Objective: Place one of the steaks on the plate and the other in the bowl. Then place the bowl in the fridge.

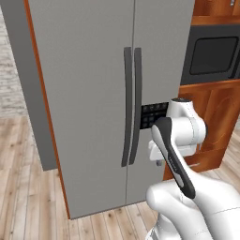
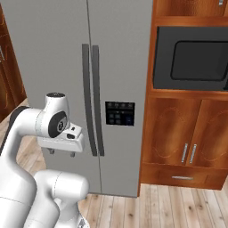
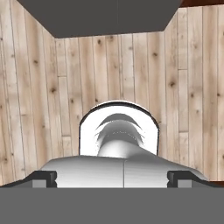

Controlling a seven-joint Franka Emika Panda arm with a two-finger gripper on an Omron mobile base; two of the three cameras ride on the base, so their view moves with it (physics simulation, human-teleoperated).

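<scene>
The tall grey fridge (image 1: pixel 89 93) (image 2: pixel 53 44) stands right ahead with both doors closed, and its two long dark handles (image 1: pixel 131 108) (image 2: pixel 91 98) meet at the middle. My gripper (image 2: pixel 62 153) (image 1: pixel 158 161) hangs in front of the middle of the fridge at about handle-bottom height, pointing down at the floor. It is open and holds nothing; in the hand view its fingertips (image 3: pixel 43 177) stand far apart at the bottom corners. The fridge's lower edge (image 3: pixel 100 17) crosses the top of the hand view. The steaks, the plate and the bowl are out of view.
A black microwave (image 1: pixel 213 56) (image 2: pixel 193 60) sits in brown wooden cabinets (image 2: pixel 178 133) right of the fridge. A dark control panel (image 2: pixel 120 113) is on the fridge's right door. Pale wood floor (image 3: pixel 35 87) (image 1: pixel 23 187) lies below and to the left.
</scene>
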